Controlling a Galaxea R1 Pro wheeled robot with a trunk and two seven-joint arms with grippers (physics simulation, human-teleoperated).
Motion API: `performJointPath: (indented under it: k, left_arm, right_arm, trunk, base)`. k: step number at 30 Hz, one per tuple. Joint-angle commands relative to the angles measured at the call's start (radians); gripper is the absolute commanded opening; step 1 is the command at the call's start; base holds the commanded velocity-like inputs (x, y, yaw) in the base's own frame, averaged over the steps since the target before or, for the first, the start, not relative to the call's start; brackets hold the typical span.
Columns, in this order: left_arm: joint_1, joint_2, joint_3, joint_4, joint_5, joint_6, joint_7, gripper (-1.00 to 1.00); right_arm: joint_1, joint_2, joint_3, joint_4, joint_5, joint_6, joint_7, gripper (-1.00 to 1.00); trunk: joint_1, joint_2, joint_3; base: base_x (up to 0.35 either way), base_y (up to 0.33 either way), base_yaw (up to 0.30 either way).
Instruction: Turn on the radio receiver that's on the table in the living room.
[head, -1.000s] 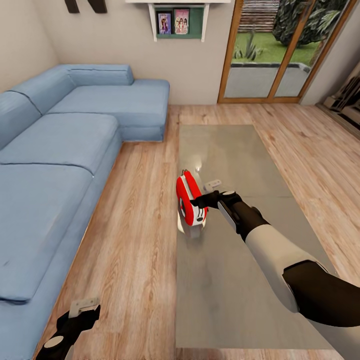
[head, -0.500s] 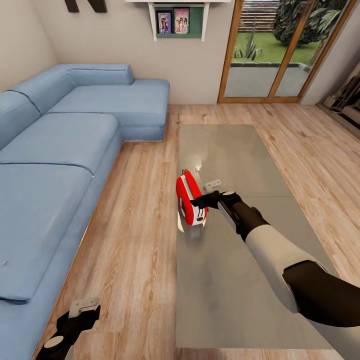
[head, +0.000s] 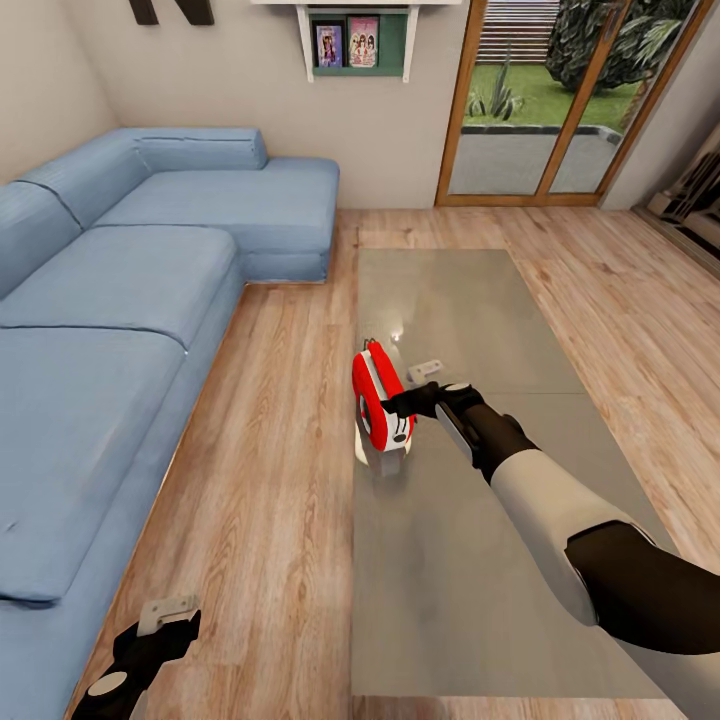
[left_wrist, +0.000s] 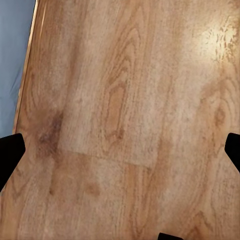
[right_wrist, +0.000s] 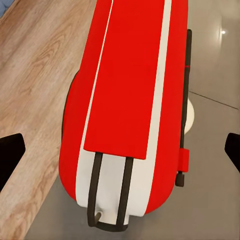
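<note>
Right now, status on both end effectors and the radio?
Right end effector open, at the radio receiver. Radio upright near the table edge. Left end effector open over floor. Nothing between.

radio receiver (head: 381, 403) dial: unreadable | left gripper (head: 165, 625) fingers: cropped at frame edges

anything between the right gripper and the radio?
Nothing visible. The right gripper sits right at the radio receiver near the table edge, jaws spread wide in the right wrist view, with no object in between.

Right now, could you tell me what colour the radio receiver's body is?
Bright red with white trim on the radio receiver, clearest in the right wrist view.
</note>
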Motion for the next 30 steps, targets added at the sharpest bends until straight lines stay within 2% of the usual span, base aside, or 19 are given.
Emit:
performJointPath:
  k: [1,30]
  left_arm:
    - [0.0,0.0,0.0,0.0,0.0,0.0,0.0,1.0]
    - [0.0,0.0,0.0,0.0,0.0,0.0,0.0,1.0]
  right_arm:
    - [0.0,0.0,0.0,0.0,0.0,0.0,0.0,1.0]
    - [0.0,0.002,0.002,0.0,0.0,0.001,0.005,1.0]
  trunk:
    - [0.0,0.0,0.0]
    - [0.0,0.0,0.0]
  base:
    - [0.0,0.0,0.0]
    - [0.012,0.0,0.0]
